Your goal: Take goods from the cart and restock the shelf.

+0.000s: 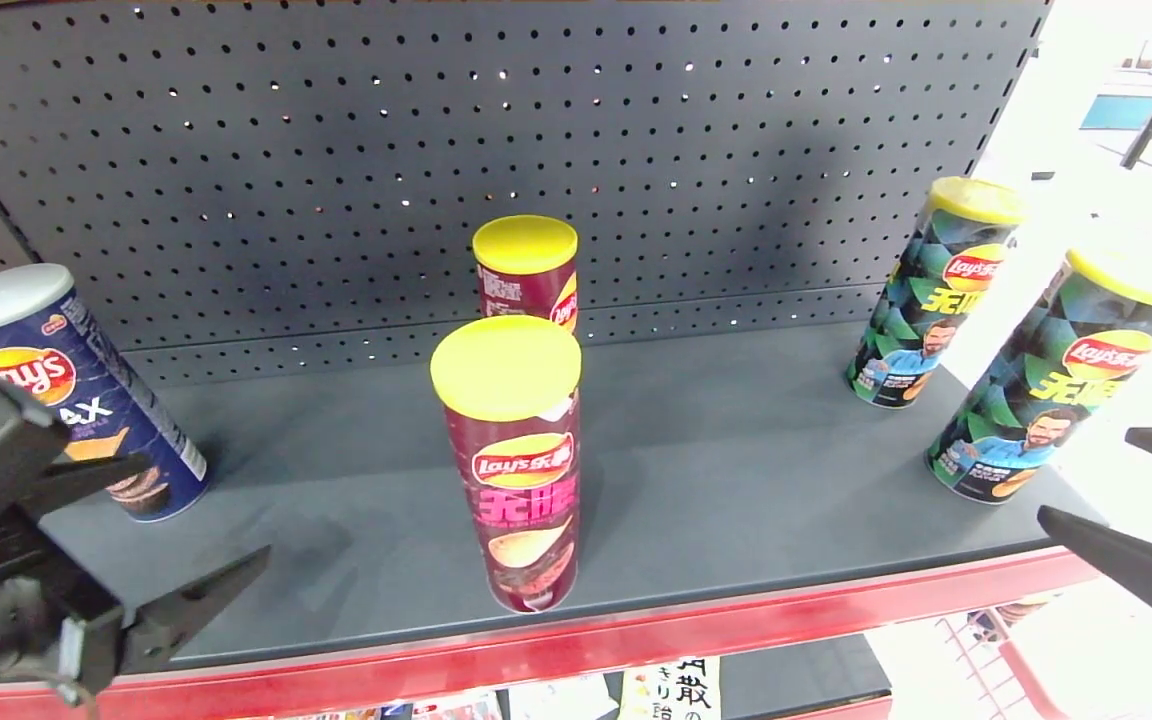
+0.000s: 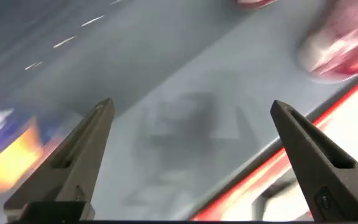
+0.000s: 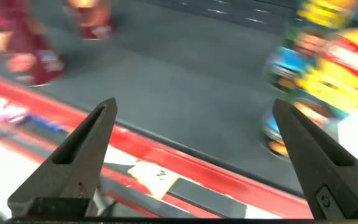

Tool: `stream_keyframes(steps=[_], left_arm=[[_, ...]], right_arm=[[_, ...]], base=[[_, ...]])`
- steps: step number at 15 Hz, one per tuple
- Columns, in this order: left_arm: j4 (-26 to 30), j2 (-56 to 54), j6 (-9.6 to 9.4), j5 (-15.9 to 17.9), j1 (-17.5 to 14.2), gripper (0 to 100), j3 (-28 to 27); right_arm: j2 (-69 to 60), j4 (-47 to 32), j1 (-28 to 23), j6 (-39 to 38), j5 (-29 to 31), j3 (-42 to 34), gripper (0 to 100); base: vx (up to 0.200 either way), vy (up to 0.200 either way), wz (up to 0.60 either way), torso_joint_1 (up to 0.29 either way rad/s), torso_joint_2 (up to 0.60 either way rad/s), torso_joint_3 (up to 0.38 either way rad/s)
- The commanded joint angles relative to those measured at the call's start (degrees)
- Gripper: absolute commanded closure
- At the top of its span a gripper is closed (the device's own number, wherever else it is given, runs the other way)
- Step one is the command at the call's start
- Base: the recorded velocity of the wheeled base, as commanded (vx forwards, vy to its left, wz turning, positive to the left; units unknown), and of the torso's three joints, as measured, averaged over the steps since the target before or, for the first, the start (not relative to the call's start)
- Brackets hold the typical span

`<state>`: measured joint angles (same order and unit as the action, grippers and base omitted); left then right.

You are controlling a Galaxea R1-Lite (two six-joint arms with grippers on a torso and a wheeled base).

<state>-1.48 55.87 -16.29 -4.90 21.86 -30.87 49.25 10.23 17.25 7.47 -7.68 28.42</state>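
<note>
Cans of crisps are seen upright on the dark shelf (image 1: 736, 470): a blue can (image 1: 76, 390) at the left end, a front maroon can (image 1: 521, 460) near the red edge with a rear maroon can (image 1: 528, 270) behind it, and a rear green can (image 1: 936, 290) and front green can (image 1: 1056, 380) at the right. The left gripper (image 1: 191, 525) is held wide open and empty just before the blue can. The right gripper (image 1: 1091, 475) is likewise spread wide, nothing grasped, near the front green can.

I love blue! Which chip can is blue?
The blue chip can at the shelf's left end. Only it has a white lid; maroon cans and green cans have yellow.
</note>
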Motion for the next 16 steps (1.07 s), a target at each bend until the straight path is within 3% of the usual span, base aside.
stream_keyframes(steps=[1, 3, 11, 16], left_arm=[[6.31, -13.33, -2.7, -5.82, -0.32, 0, 0.98], [4.29, -14.12, -4.02, -6.17, -0.68, 0, 1.16], [2.97, -18.25, -4.72, -6.17, -1.2, 0, 2.48], [3.06, -18.25, -4.81, -6.35, -1.29, 0, 2.48]], right_arm=[[-0.73, 0.14, -4.07, 0.09, -0.05, -0.12, 0], [-0.47, 0.06, -6.0, 0.26, 0.03, -0.47, 0], [-3.55, -0.3, -8.02, 5.62, 0.65, -2.4, 0], [-3.55, -0.3, -8.02, 7.12, 0.65, -3.1, 0]], base=[[0.0, 0.0, 0.0, 0.0, 0.0, 0.0], [0.0, 0.0, 0.0, 0.0, 0.0, 0.0], [0.0, 0.0, 0.0, 0.0, 0.0, 0.0], [-0.2, 0.0, 0.0, 0.006, 0.0, 0.0]])
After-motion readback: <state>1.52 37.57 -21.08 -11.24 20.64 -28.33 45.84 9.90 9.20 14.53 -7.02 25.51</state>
